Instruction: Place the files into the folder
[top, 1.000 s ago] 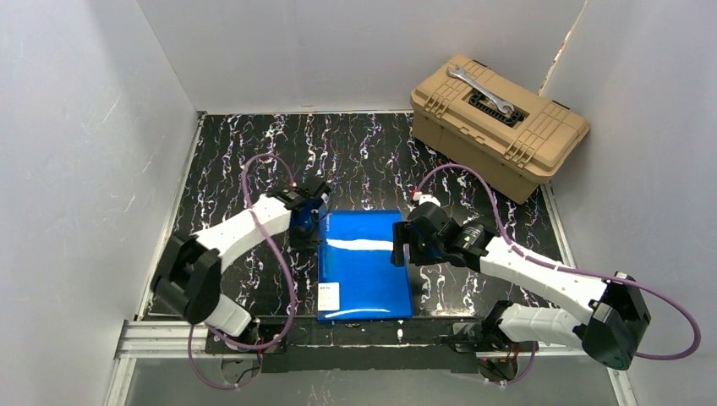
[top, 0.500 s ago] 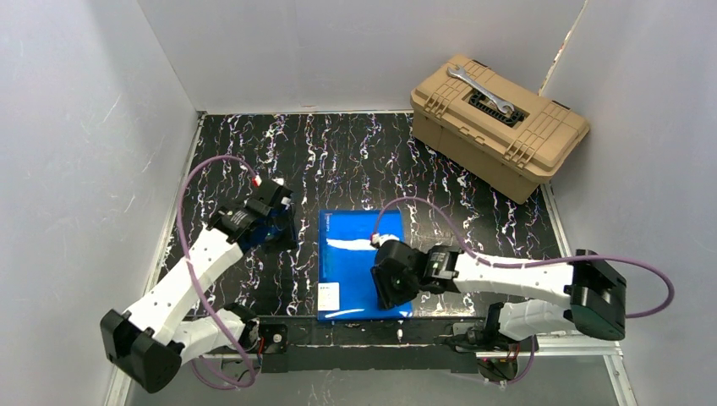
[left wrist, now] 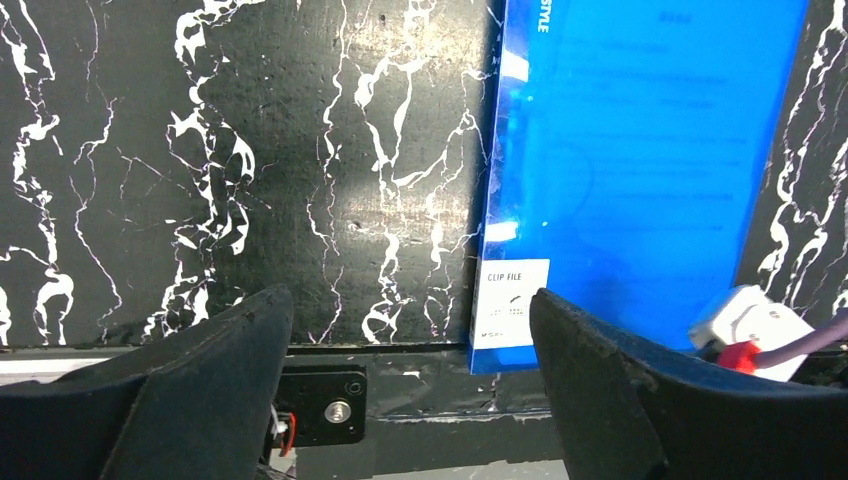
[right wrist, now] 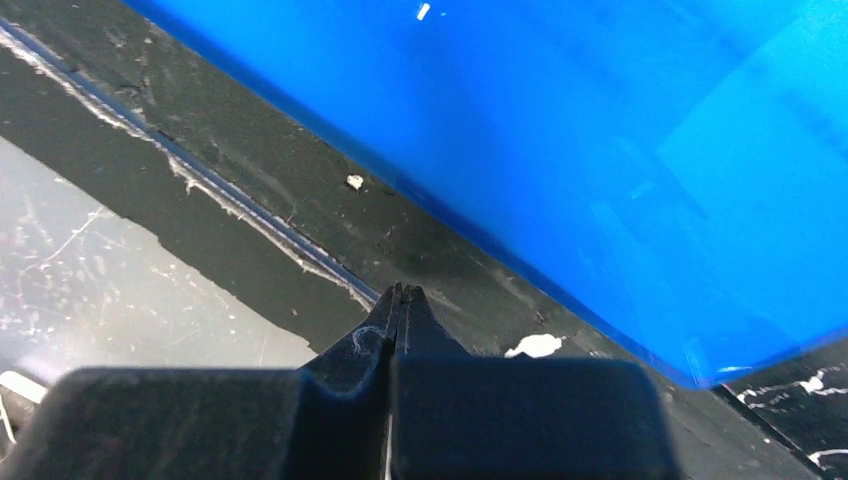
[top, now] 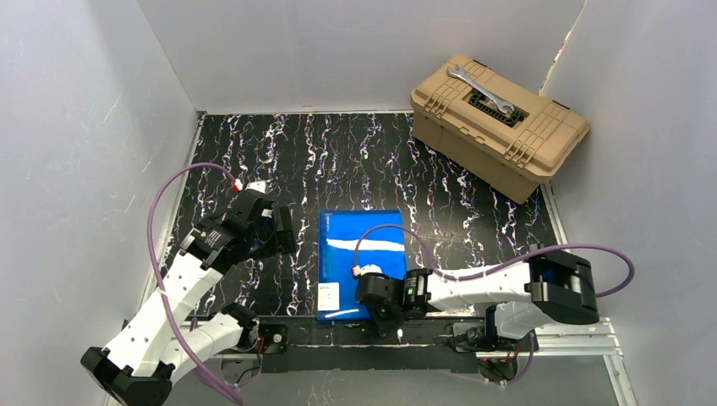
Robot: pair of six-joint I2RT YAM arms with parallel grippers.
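Folder lies flat and closed on the tabletop, at the middle of the near edge, long sides running toward the far edge, white label at its near left corner. No loose sheet of the files shows in any view. In the left wrist view, faint rows of print show through the glossy blue cover, so the files are probably already inside. Judged on that, the task looks all but done, with perhaps only a squaring-up of the cover or a pull-back of the arms left. Left claw hangs over bare tabletop left of the folder's far half, fingers wide apart, nothing between them. Right claw sits low at the folder's near edge toward its near right corner, fingers pressed together and holding nothing, tip over the dark strip just off the blue edge. Whether that tip touches the strip cannot be told. Hard to make out: how many sheets are inside, whether they sit in the inner pocket, and whether the cover lies fully flat, since a white glare band crosses it. Tan toolbox with a wrench on its lid stands at the far right corner, well apart.
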